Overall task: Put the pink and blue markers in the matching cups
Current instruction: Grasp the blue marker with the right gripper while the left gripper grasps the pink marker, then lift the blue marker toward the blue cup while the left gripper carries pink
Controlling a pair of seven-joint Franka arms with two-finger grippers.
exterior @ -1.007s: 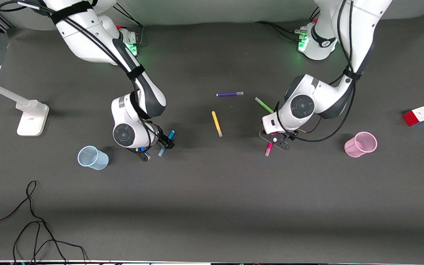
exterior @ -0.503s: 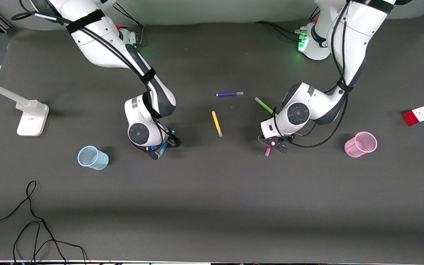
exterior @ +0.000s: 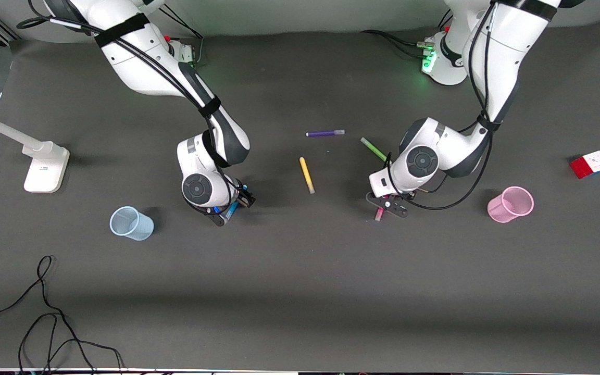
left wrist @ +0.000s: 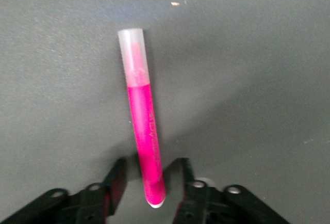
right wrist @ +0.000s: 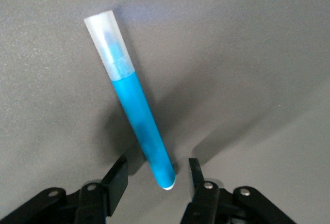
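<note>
Neither marker is in a cup yet, so both placements are left to do; I judge the work to be at the grasping step on both sides at once. The blue cup [exterior: 131, 223] stands empty toward the right arm's end of the tabletop [exterior: 300, 291], and the pink cup [exterior: 510, 204] stands empty toward the left arm's end, each well apart from its marker. The right gripper [exterior: 231, 207] is down at the blue marker [exterior: 232, 209], which lies flat on the tabletop between the blue cup and the yellow pen [exterior: 306, 175]. In the right wrist view the blue marker [right wrist: 133, 99] has its rounded tail end between the jaws of the right gripper [right wrist: 157, 180], which are open and straddle it with a gap on either side, while the pale cap end points away from the gripper. The left gripper [exterior: 386, 207] is likewise low over the pink marker [exterior: 379, 213], which lies between the yellow pen and the pink cup, nearer to the front camera than the green pen [exterior: 373, 149]. In the left wrist view the pink marker [left wrist: 141, 113] runs out from between the jaws of the left gripper [left wrist: 153, 182]; they are open and sit close beside its tail end without clearly pressing it. The purple pen [exterior: 325, 133] lies untouched.
</note>
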